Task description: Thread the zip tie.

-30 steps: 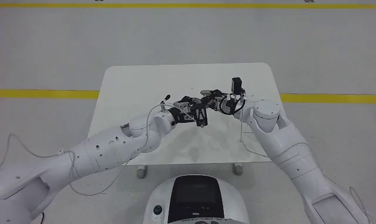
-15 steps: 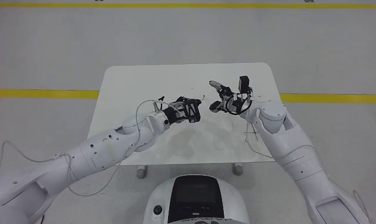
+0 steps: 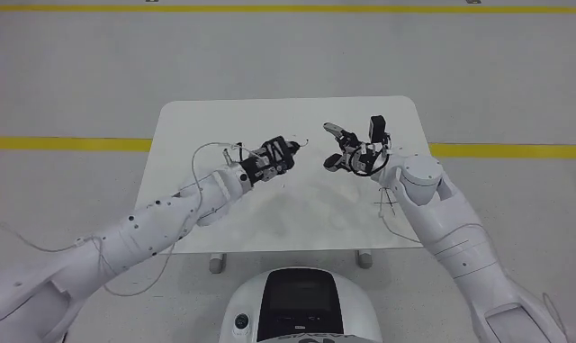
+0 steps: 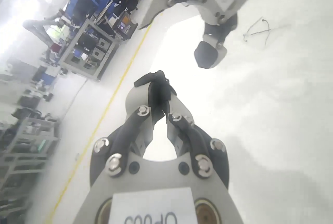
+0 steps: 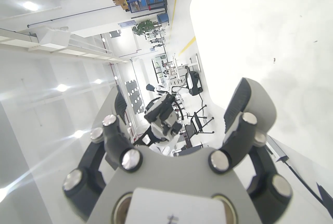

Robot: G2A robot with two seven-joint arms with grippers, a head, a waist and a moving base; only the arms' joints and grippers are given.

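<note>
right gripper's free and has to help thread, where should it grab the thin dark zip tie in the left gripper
Probably the free end of the thin dark zip tie, which curls out past the shut left gripper towards the open right gripper. Come from that side with the jaws across the strand; the rest is hidden inside the left grip.

White table (image 3: 198, 127) on a grey floor (image 3: 90, 64) crossed by 2 yellow lines (image 3: 270, 8).

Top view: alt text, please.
Two arms over a white table: left gripper shut on a thin zip tie, right gripper open, facing it across a gap. Wiry pieces lie beside the right arm.
</note>
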